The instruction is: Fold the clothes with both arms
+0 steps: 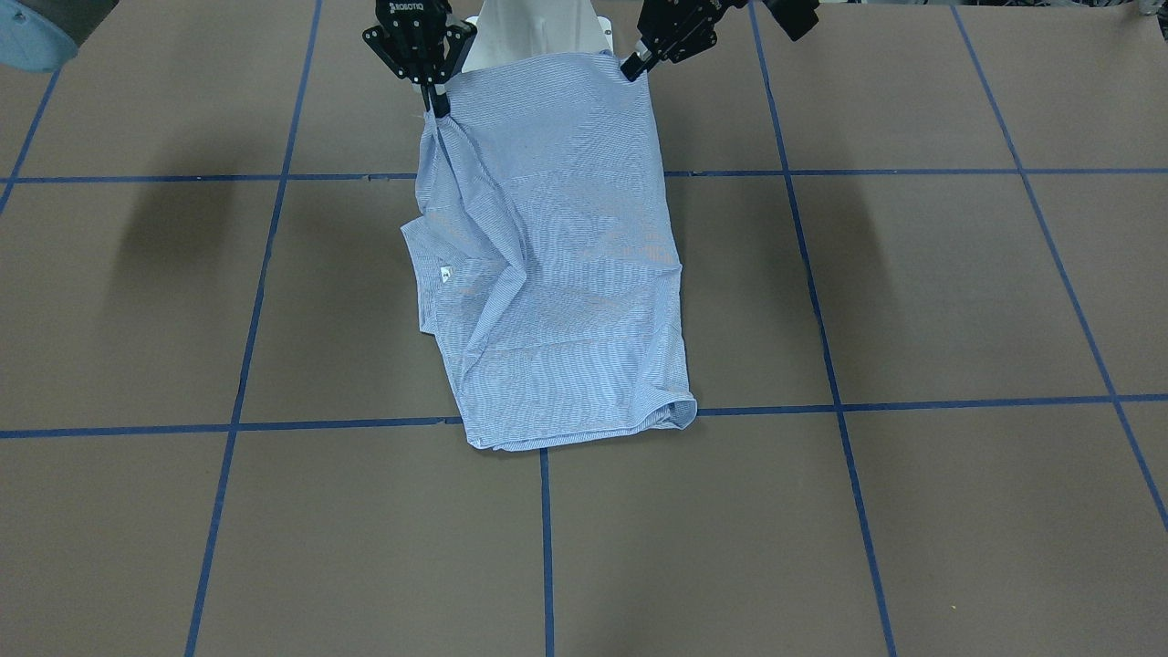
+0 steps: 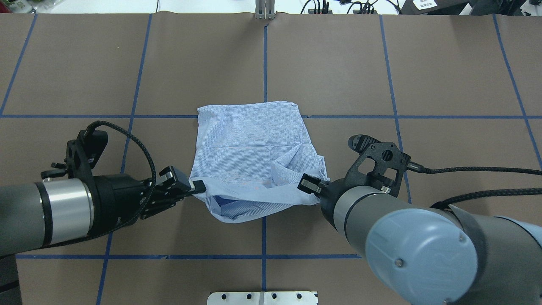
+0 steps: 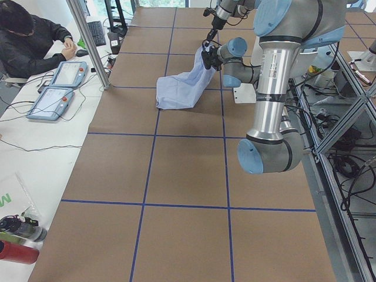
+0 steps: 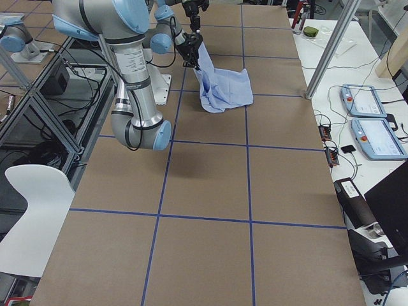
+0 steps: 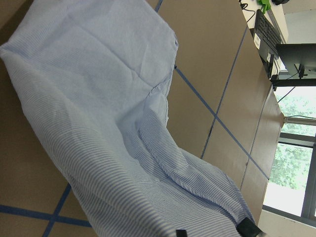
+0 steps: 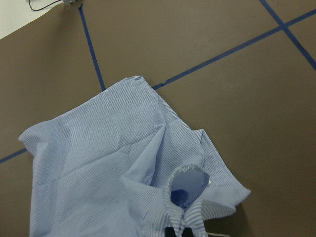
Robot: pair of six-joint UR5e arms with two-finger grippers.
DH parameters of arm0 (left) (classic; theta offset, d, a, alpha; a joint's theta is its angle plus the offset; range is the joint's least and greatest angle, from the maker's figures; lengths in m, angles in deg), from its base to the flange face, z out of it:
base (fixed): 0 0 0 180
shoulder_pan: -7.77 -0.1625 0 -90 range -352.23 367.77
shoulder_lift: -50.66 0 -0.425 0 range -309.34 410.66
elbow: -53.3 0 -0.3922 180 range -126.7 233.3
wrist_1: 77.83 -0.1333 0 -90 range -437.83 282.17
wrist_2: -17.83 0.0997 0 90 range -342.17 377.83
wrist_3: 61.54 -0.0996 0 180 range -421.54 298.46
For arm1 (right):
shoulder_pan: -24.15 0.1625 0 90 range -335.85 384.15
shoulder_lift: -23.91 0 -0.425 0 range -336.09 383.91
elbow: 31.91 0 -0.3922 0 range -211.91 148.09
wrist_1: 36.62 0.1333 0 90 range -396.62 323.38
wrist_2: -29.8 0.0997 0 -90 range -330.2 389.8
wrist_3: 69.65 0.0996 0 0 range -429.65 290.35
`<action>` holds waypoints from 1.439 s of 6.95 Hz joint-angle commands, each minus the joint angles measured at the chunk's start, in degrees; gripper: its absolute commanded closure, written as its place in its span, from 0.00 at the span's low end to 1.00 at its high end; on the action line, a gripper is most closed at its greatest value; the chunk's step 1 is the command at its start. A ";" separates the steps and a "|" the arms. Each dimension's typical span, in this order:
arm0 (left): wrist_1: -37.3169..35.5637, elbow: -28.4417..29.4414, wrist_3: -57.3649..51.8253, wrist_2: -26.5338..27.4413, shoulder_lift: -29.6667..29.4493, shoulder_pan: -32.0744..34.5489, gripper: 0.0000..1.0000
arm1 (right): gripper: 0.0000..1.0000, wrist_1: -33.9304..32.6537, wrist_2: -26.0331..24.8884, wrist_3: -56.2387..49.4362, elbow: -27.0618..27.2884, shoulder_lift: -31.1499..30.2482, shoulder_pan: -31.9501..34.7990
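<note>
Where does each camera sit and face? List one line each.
Front: across the table, facing robot; left pincer, right pincer gripping shirt.
Overhead: behind the robot, looking down; left arm, right arm.
Exterior left: table's end; left arm nearest.
Exterior right: opposite end; right arm nearest.
Left wrist: along the shirt; fingertips show.
Right wrist: onto bunched shirt; fingertip barely.
Shared: shirt in all.

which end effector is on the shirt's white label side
The right end effector: the white label lies on its side of the shirt; the left end effector grips the opposite corner.
</note>
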 commanded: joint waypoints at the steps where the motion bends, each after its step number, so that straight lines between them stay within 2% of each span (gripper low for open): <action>1: -9.51 8.56 -5.71 -0.37 -11.15 5.31 1.00 | 1.00 0.78 0.15 -3.33 -7.81 3.12 5.43; 2: -9.54 12.18 -9.57 -0.28 -12.07 7.86 1.00 | 1.00 2.61 0.33 -4.14 -11.50 4.45 7.63; 4: -9.10 19.64 -15.30 -0.10 -12.69 11.47 1.00 | 1.00 14.44 0.33 -5.63 -23.17 5.07 10.72; 5: -9.01 24.64 -16.10 -0.01 -14.35 11.92 1.00 | 1.00 15.89 0.33 -7.03 -28.36 7.78 12.04; 7: -6.12 33.79 -16.46 3.58 -17.51 11.84 1.00 | 1.00 16.42 0.50 -8.36 -38.73 14.01 13.45; 9: -5.23 38.04 -18.66 3.59 -20.33 11.84 1.00 | 1.00 25.88 0.42 -8.80 -49.72 17.54 14.24; 10: -5.23 38.66 -19.44 3.59 -20.52 11.84 1.00 | 1.00 26.44 1.55 -9.42 -51.94 18.78 15.03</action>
